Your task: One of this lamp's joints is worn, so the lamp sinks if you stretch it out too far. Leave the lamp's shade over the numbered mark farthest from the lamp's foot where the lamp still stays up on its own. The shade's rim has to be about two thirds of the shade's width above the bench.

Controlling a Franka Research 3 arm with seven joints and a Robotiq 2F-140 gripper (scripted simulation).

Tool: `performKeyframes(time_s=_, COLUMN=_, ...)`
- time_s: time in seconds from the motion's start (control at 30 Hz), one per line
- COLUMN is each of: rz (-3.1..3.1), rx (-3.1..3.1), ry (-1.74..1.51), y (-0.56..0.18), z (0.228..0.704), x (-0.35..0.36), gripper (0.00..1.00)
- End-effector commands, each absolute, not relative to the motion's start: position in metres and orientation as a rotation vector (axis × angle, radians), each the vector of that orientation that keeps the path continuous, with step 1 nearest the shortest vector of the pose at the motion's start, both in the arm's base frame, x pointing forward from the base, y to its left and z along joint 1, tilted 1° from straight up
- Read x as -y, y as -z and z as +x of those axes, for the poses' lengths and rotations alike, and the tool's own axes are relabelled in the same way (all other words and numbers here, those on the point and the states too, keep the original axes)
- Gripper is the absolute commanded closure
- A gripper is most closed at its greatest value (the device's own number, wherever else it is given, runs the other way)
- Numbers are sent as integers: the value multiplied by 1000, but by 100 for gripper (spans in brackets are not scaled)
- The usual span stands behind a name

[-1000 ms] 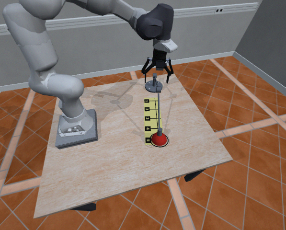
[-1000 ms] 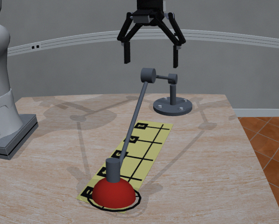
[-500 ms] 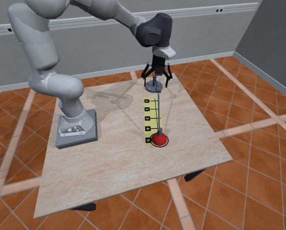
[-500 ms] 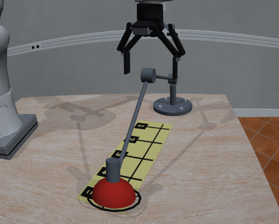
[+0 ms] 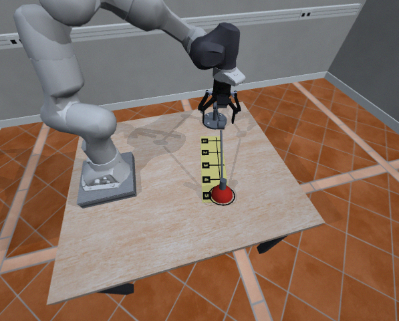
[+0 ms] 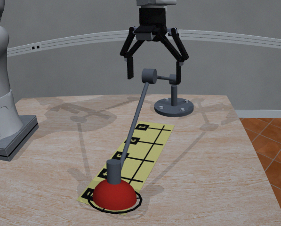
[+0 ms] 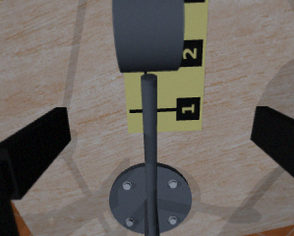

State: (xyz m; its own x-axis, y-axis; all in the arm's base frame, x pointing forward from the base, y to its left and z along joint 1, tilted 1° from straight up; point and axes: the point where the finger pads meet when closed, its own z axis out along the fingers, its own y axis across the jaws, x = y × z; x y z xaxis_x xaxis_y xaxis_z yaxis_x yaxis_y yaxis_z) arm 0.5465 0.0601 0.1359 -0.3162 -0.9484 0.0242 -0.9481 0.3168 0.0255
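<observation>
The lamp's red dome shade [image 6: 114,196] rests on the bench inside a black ring at mark 5, the far end of the yellow numbered strip [image 6: 133,155]. It also shows in the top view [image 5: 222,194]. A long grey rod slopes up from the shade to a grey elbow joint [image 6: 149,76], and a short bar links that to the post on the round foot [image 6: 173,106]. My gripper [image 6: 153,70] is open and empty, with its fingers on either side of the short upper bar and elbow joint, not touching. In the wrist view the elbow joint [image 7: 147,34] is close below, with the foot [image 7: 150,200] and marks 1 and 2.
The robot's base [image 5: 105,179] stands at the bench's left side. The bench's far edge lies just behind the lamp's foot, and its right edge [image 6: 252,155] is near the strip.
</observation>
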Motion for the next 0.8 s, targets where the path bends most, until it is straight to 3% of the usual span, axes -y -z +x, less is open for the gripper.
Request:
performKeyframes(time_s=0.0, rz=1857, rx=2515, ry=3, y=-136, z=553, x=-61, gripper=0)
performKeyframes(time_s=0.73, rz=1866, rx=2516, ry=0, y=-136, z=556, x=-62, gripper=0)
performKeyframes(time_s=0.77, rz=1866, rx=2516, ry=1, y=-135, z=555, x=-62, gripper=90)
